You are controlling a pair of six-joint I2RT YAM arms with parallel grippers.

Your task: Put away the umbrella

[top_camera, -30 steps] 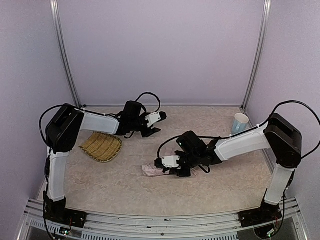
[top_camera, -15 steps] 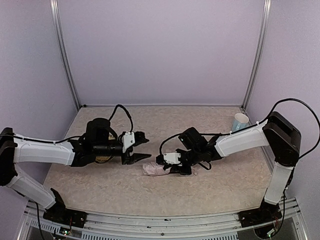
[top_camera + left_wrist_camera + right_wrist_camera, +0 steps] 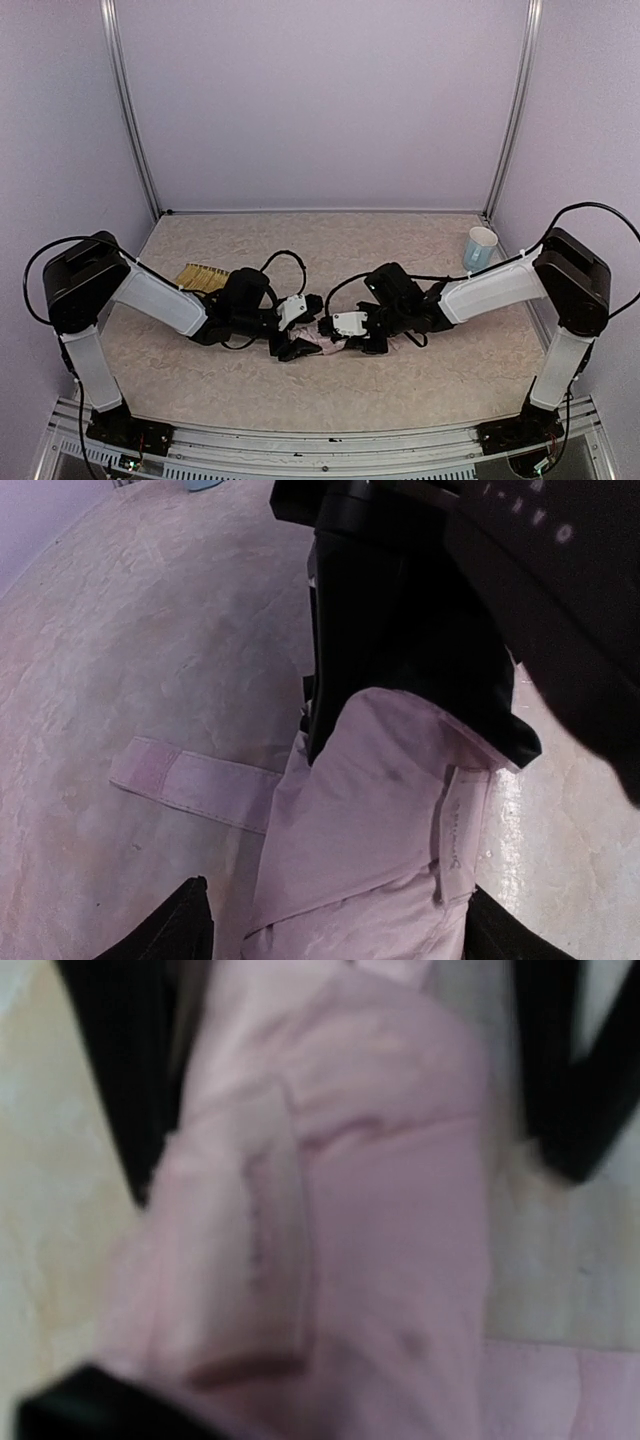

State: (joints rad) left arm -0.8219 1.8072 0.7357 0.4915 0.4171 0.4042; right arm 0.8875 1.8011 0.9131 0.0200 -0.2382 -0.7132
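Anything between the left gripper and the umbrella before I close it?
Nothing visible. The left gripper's open jaws straddle one end of the umbrella with no other object between them. The right gripper clamps the other end, and the strap tab lies flat to one side, ahead of the fingers.

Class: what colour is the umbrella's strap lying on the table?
The strap is pale pink, like the umbrella fabric; left wrist view shows it best.

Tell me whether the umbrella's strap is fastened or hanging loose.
Loose. The strap lies flat on the table, sticking out sideways from the folded umbrella, not wrapped around it.
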